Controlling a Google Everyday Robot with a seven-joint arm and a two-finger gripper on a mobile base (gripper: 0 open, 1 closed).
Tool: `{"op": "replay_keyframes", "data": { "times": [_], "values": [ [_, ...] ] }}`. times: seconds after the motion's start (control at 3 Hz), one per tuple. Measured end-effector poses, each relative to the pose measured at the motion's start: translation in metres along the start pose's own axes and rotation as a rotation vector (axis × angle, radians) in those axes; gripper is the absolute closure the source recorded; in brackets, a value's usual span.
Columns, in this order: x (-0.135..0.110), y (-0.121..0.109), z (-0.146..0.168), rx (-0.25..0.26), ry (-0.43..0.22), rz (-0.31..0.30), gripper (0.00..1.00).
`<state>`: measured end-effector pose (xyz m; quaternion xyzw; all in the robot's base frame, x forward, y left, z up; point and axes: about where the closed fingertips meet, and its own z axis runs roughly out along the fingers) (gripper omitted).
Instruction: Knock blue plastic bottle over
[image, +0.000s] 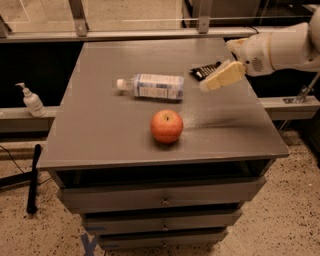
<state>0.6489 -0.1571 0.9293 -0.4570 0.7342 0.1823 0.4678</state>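
Observation:
The blue plastic bottle (152, 86) lies on its side on the grey table top (110, 135), white cap pointing left, pale blue-white label facing up. My gripper (206, 86) with cream-coloured fingers hangs above the table to the right of the bottle's base, apart from it. The white arm (280, 47) reaches in from the right edge. A red apple (166, 126) stands in front of the bottle.
A dark flat packet (204, 71) lies at the back right, partly behind my gripper. A small white pump-dispenser bottle (31, 101) stands on a ledge left of the table. Drawers (162, 200) sit below the top. A dark pole (33, 177) lies on the floor at left.

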Motion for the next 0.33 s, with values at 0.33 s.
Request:
{"op": "replay_keyframes", "data": {
  "times": [0.33],
  "values": [
    [0.0168, -0.0131, -0.0501, 0.074, -0.049, 0.039, 0.00]
  ]
}}
